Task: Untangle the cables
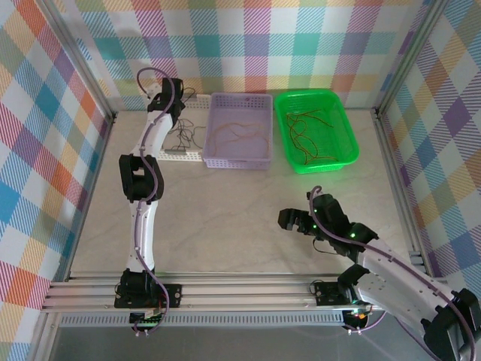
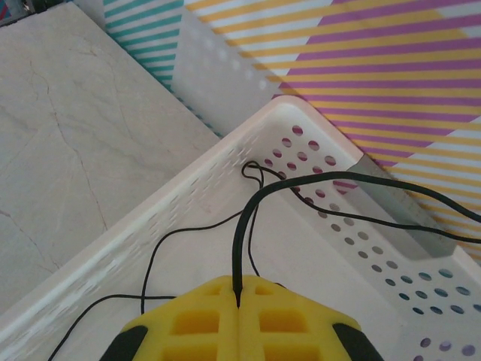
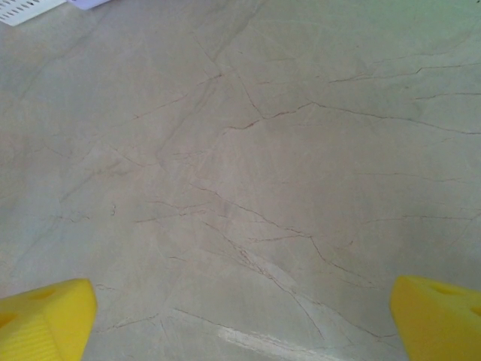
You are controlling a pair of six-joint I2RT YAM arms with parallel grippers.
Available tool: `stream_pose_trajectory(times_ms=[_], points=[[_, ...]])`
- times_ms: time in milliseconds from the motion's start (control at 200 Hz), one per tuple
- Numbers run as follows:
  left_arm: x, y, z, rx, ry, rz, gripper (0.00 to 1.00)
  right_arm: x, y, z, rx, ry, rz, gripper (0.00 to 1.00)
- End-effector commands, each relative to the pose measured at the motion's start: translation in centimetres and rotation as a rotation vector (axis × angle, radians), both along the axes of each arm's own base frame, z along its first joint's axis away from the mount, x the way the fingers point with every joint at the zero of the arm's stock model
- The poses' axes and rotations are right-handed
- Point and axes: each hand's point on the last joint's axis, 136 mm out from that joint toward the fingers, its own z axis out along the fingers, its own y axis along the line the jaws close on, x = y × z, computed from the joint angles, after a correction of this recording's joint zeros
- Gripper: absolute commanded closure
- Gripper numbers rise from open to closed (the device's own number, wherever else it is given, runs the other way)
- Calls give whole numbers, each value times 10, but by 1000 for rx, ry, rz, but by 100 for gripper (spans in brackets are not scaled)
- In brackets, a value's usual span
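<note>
Pinched fully shut, the left hand [image 2: 239, 304] grips a black cable [image 2: 239, 248]. It rises from between the yellow fingers [image 2: 195, 323], bends right and runs off across the white basket [image 2: 188, 195] below. By contrast, the right hand [image 3: 240, 323] is spread as wide as it goes and holds nothing, with bare stone-patterned surface between its two yellow fingertips. Seen from above, it sits low over the near right part of the worktop [image 1: 240, 195], well apart from every basket. This pale, marbled worktop carries three baskets in a row along its far side. On the left is the white one, partly hidden under the left arm. A purple basket [image 1: 259, 101] stands just beside it in the middle, and a green basket [image 1: 353, 143] is on the right, near the purple one. Loose cables [image 1: 240, 134] in orange and brown lie in open loops on the purple basket's floor. More of them, reddish and brown, lie crossed over one another in the green basket. Thin black strands loop over the white basket's floor and up its perforated wall, and two of them cross in a small loop near the far rim.
</note>
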Motion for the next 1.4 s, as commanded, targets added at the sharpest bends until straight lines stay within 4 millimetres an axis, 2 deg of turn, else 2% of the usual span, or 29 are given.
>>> stream_pose_trajectory(times_ms=[0, 235, 505, 705, 785, 885, 1020, 1085, 1225, 1310, 1395], points=[[-3, 8, -13, -3, 25, 31, 100, 7, 13, 16, 43, -34, 28, 0], [-12, 3, -37, -36, 76, 22, 100, 6, 15, 12, 57, -20, 29, 0], [-32, 2, -75, -57, 159, 31, 100, 5, 16, 10, 64, -13, 35, 0], [-36, 1, -82, -60, 181, 27, 100, 4, 16, 10, 68, -10, 34, 0], [-35, -1, -78, -67, 174, 20, 100, 4, 16, 10, 71, -7, 34, 0], [-34, -2, -73, -73, 164, 10, 91, 3, 17, 11, 76, -5, 34, 0], [-34, -3, -65, -65, 159, -3, 85, 3, 18, 12, 84, -4, 35, 0], [-35, -2, -62, -62, 159, -5, 78, 3, 19, 12, 87, -2, 38, 0], [-34, -4, -47, -63, 137, -20, 67, 2, 20, 15, 98, -3, 41, 0], [-35, -3, -34, -58, 119, -23, 65, 2, 20, 17, 106, -3, 41, 0], [-36, -3, -21, -56, 101, -26, 57, 1, 20, 19, 113, -3, 42, 0]])
